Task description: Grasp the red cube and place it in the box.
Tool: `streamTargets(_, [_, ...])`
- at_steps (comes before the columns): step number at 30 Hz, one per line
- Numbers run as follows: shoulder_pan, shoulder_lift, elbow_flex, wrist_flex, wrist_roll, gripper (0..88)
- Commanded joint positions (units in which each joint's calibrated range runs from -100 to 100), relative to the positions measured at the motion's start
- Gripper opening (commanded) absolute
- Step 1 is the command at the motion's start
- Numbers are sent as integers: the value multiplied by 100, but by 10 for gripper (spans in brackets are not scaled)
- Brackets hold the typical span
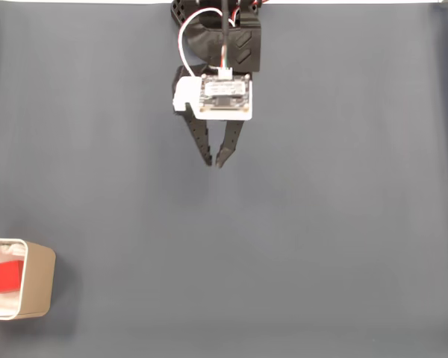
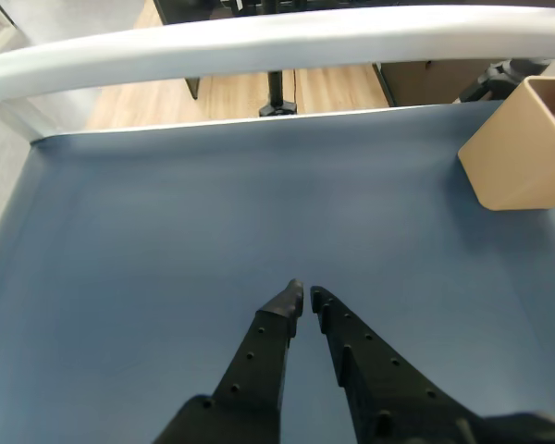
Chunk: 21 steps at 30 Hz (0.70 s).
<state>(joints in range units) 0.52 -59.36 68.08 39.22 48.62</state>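
- One red cube [image 1: 5, 277]: I see it in the fixed view lying inside the box [image 1: 39, 280], at the lower left edge of the blue mat [image 1: 321, 224]
- One gripper [image 1: 215, 160]: I read the black fingers as nearly pressed together, tips a sliver apart, holding nothing, well apart from the box
- One white circuit board [image 1: 224, 97], on the arm above the fingers

A blue-grey mat [image 1: 321, 224] covered the table across the fixed view. In the other view, a wooden floor [image 2: 240, 92] and a dark stand base [image 2: 277, 106] showed at top centre.
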Motion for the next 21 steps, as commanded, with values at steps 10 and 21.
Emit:
streamTargets(10, [-208, -2019, 1832, 152, 308, 0])
streamTargets(21, [-158, -3354, 3046, 758, 298, 0])
